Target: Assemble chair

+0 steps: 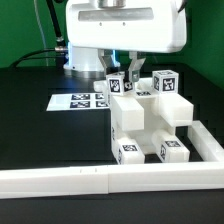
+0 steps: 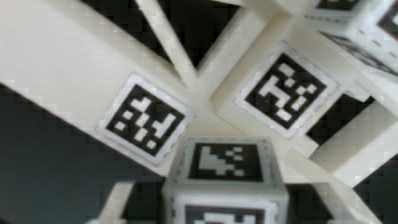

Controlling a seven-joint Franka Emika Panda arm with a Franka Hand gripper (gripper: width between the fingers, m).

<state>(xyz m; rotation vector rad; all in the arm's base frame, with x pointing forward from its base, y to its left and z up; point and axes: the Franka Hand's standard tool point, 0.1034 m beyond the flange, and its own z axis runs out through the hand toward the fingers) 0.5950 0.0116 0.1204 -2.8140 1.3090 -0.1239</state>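
**Layout on the table**

The chair (image 1: 148,122) stands near the middle of the table (image 1: 30,120). The marker board (image 1: 80,100) lies flat at its 9 o'clock, just beside. The border rail (image 1: 100,180) runs at its 6 o'clock.

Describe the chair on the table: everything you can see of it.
The chair is a small, chunky assembly of matte white blocks, plastic by the look of it, with square black-and-white tags on several faces. It stands on the black table, in a corner of the white border rail, with the marker board behind it towards the exterior view's left. Posts topped with tagged cubes rise at the back. The end effector is down at one of these posts, jaws about half open; it grips the tagged cube on top.
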